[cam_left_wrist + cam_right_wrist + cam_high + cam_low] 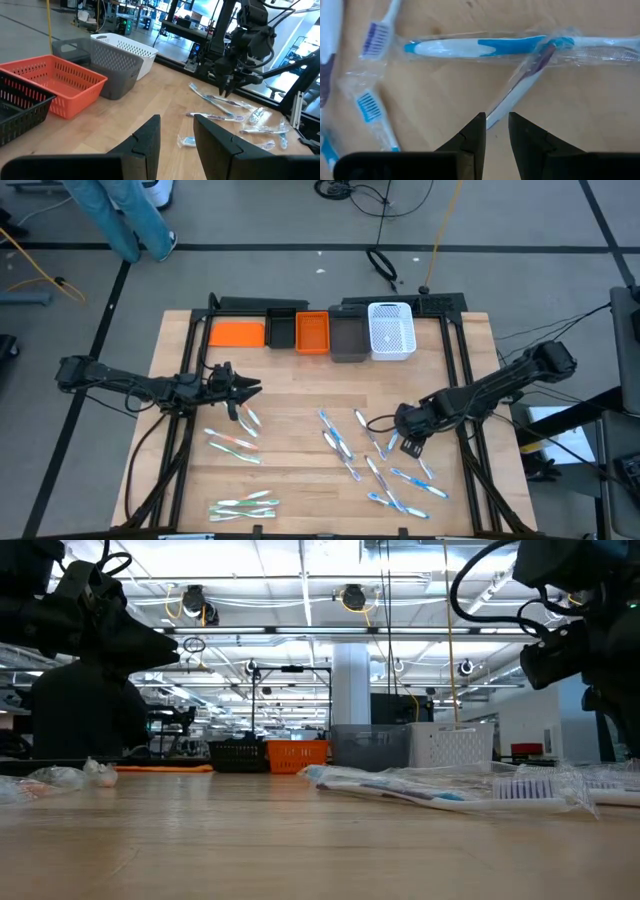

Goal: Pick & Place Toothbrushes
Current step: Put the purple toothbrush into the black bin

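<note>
Wrapped toothbrushes (pixel 375 463) lie scattered on the pale wooden tabletop (pixel 300 390), before a row of bins (pixel 328 333) along its far edge. The right pincer (pixel 493 127) hovers part-open, empty, above a purple-handled brush (pixel 520 85); the left pincer (pixel 176 135) hangs part-open, empty, over bare wood. Ceiling-lit workshop room behind

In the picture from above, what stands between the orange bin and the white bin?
In the high view, one grey bin stands between the orange bin and the white bin, close against both.
</note>
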Action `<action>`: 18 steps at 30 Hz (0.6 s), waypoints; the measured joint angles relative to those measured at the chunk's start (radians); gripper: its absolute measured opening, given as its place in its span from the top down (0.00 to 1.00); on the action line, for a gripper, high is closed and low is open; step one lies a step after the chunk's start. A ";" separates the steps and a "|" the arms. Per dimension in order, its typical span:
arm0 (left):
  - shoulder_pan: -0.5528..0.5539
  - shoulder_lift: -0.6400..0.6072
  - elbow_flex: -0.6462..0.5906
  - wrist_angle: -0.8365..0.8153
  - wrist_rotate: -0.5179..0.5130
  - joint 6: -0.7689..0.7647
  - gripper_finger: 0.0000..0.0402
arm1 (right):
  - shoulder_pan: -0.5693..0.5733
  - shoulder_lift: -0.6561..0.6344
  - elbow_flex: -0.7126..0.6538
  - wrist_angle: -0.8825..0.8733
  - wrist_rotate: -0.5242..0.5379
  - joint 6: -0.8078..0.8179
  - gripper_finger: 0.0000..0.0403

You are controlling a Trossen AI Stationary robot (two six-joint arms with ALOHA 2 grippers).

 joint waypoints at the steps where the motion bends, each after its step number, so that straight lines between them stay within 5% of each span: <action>1: 0.000 0.000 0.000 0.000 0.000 0.000 0.71 | 0.000 0.007 0.000 0.005 0.011 0.000 0.81; 18: 0.000 0.000 0.000 0.000 0.000 -0.003 0.71 | 0.000 0.048 0.000 0.002 0.012 0.024 0.81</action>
